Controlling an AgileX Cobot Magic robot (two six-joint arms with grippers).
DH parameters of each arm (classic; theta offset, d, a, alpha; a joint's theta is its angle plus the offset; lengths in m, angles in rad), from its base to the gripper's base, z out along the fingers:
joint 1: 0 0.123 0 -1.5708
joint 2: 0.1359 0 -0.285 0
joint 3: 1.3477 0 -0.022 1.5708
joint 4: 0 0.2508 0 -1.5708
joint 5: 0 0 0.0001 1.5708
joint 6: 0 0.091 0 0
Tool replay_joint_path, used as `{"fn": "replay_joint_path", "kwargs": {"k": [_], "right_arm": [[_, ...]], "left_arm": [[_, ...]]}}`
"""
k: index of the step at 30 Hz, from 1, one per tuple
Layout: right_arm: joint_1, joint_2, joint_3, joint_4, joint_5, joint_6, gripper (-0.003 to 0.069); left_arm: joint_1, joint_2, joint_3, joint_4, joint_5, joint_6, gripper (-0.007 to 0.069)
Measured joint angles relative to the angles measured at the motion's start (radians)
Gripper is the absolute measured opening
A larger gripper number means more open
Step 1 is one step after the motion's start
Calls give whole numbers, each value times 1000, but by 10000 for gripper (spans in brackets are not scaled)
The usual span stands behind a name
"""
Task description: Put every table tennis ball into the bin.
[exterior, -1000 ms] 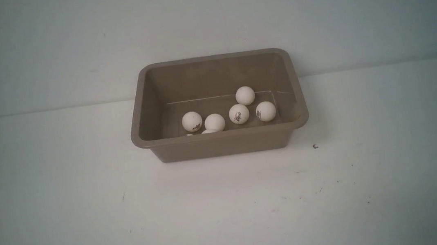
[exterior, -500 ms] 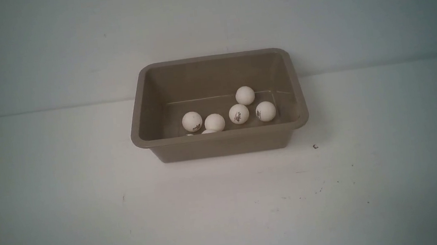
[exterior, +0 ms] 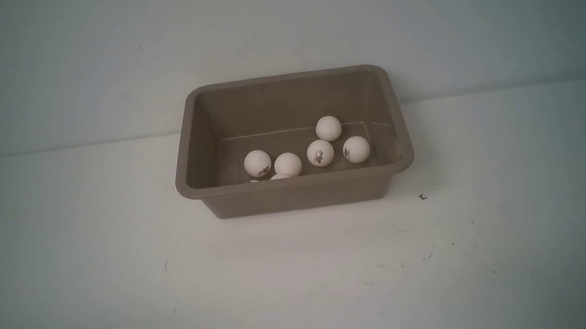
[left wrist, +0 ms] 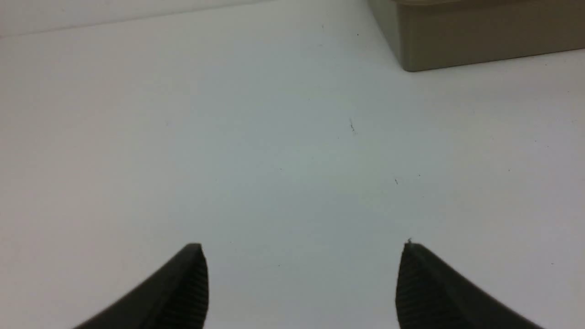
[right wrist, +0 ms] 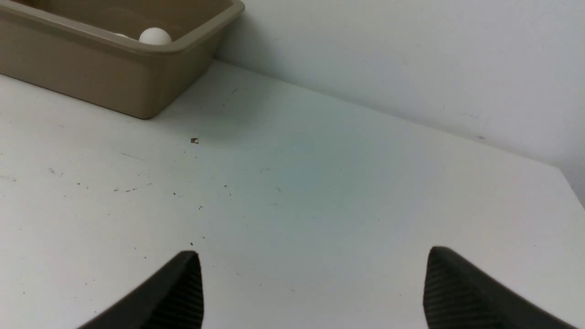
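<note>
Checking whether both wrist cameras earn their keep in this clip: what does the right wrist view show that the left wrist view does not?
Only the right wrist view shows table tennis balls: one plain to see inside the bin and a sliver of another, plus the right gripper, open. It also shows the dark chip-like mark on the table.

Only the left wrist view shows the left gripper, open with nothing between its fingertips.

Both show part of the bin, the white table and the wall behind it.

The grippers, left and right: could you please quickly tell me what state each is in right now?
Left gripper: open, holding nothing between its fingertips.
Right gripper: open, also holding nothing.
</note>
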Motion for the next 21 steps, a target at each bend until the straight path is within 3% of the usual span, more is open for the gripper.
{"fn": "replay_joint_path", "kwargs": {"k": [14,21], "right_arm": [[0,0,0,1,0,0,589],[0,0,0,1,0,0,589]], "left_arm": [[1,-91,44,-24,4,23,499],[79,-132,44,-19,5,23,499]]}}
